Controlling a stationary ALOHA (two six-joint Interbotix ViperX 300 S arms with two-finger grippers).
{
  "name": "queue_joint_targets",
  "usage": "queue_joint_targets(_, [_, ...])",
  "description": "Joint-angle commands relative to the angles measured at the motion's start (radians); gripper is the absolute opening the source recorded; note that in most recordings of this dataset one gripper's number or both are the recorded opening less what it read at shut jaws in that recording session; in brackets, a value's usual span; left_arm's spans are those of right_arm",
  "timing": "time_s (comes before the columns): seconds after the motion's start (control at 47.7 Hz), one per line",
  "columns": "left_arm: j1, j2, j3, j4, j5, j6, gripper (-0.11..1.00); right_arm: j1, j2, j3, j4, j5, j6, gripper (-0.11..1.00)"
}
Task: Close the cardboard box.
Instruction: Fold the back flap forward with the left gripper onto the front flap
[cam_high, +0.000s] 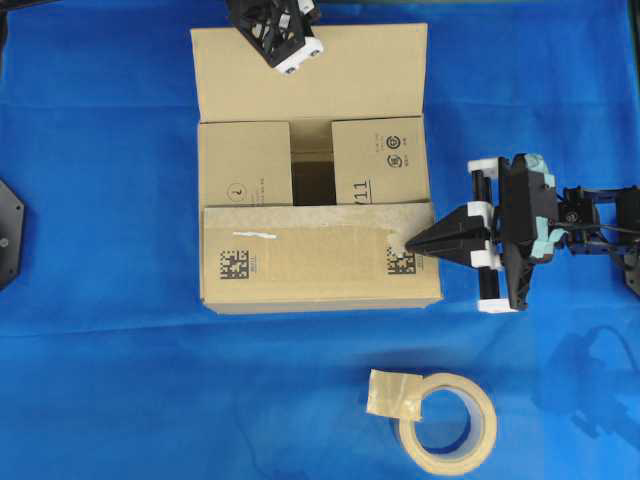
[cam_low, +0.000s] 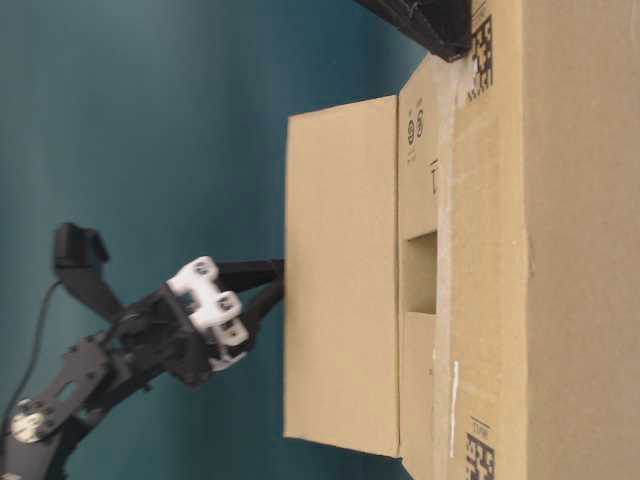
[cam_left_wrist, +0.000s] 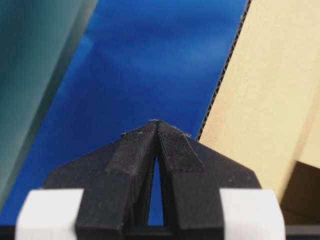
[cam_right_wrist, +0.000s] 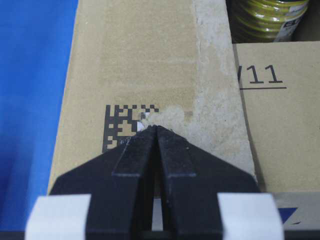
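The cardboard box (cam_high: 320, 280) sits mid-table. Its two side flaps (cam_high: 245, 165) are folded in with a gap between them. The near flap (cam_high: 300, 260), with square codes, lies folded over them. The far flap (cam_high: 310, 75) still stands raised (cam_low: 340, 270). My right gripper (cam_high: 410, 243) is shut, and its tip rests on the near flap at the right square code (cam_right_wrist: 120, 127). My left gripper (cam_high: 262, 30) is shut and empty, with its tip (cam_low: 278, 280) at the far flap's free edge (cam_left_wrist: 225, 75), on the outer side.
A beige tape roll (cam_high: 447, 420) with a loose end lies on the blue cloth in front of the box. A yellow-green roll (cam_right_wrist: 270, 20) shows inside the box through the gap. The right arm (cam_high: 560, 225) stretches in from the right edge.
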Motion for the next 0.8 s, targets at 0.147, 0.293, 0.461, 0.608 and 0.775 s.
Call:
queue_joint_targets(0.147, [-0.075,-0.107,0.015,-0.003,0.044,-0.006,0.00,-0.017,-0.002,-0.008,-0.002,-0.005,-0.002,0.00])
queue_joint_targets(0.293, [-0.129,-0.147,0.078,-0.003,0.040,-0.015,0.00,-0.026,-0.003,-0.008,-0.002,-0.005,-0.002,0.00])
queue_joint_targets(0.461, [-0.204,-0.190,0.156,-0.005,-0.009,-0.060,0.00,-0.040,-0.003,-0.008,-0.002,-0.005,-0.002,0.00])
queue_joint_targets(0.608, [-0.270,-0.230,0.247,-0.005,-0.109,-0.101,0.00,-0.051,-0.002,-0.009,-0.002,-0.005,-0.003,0.00])
queue_joint_targets(0.775, [-0.313,-0.253,0.356,-0.005,-0.232,-0.150,0.00,-0.054,-0.002,-0.009,-0.002,-0.005,-0.003,0.00])
